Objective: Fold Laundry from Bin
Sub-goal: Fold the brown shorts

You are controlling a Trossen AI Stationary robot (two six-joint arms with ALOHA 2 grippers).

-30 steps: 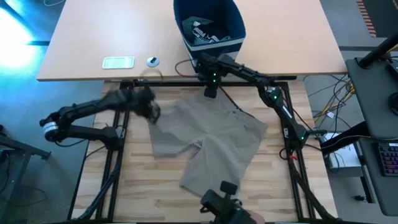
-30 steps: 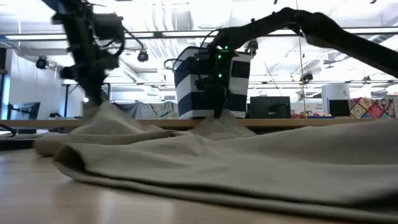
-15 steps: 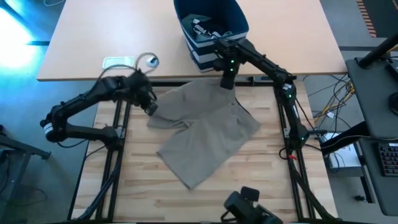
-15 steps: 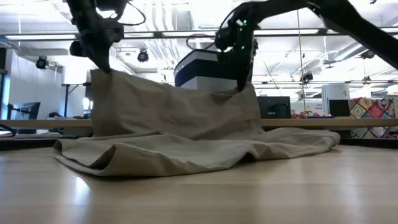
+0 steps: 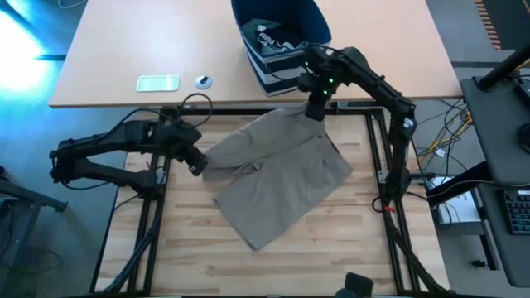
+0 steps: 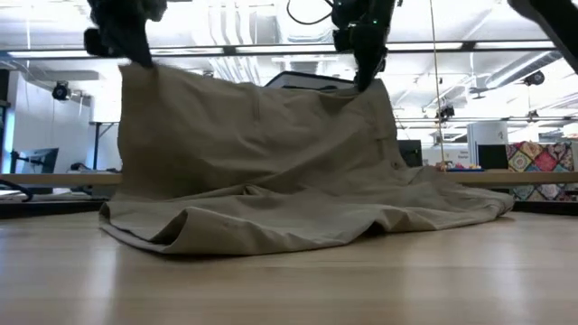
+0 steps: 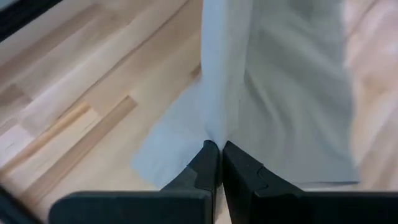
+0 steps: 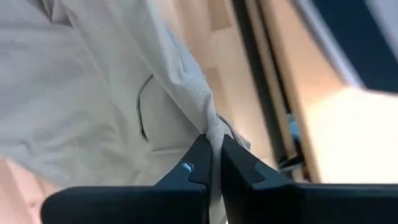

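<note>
A beige garment (image 5: 277, 174), shorts by their look, hangs from both grippers, its lower part spread on the wooden table (image 5: 190, 240). My left gripper (image 5: 199, 165) is shut on the garment's left upper corner. My right gripper (image 5: 315, 113) is shut on its right upper corner, near the table's far edge. The navy striped bin (image 5: 281, 37) stands on the desk beyond, with dark laundry (image 5: 277, 43) inside it. My left gripper pinches the garment's upper left corner (image 7: 214, 134) between its two fingers, coming from above and slanting down. The cloth hangs below the fingers, and its lower part lies on the table. My right gripper pinches the upper right corner (image 8: 211, 132) at a bunched edge, from above, pointing down. The cloth hangs from it, drawn across toward the left gripper (image 6: 126, 54).
A small white flat device (image 5: 157, 83) and a small round object (image 5: 204, 81) lie on the desk left of the bin. Black frame rails (image 5: 153, 207) run along the table's left and right sides. Bare wood lies near the front edge.
Both grippers have risen, lifting the garment's upper edge off the table until it hangs like a curtain between them. The right gripper has gone up and toward the right. The left has swung toward the near edge. The garment's lower part has stayed on the table.
</note>
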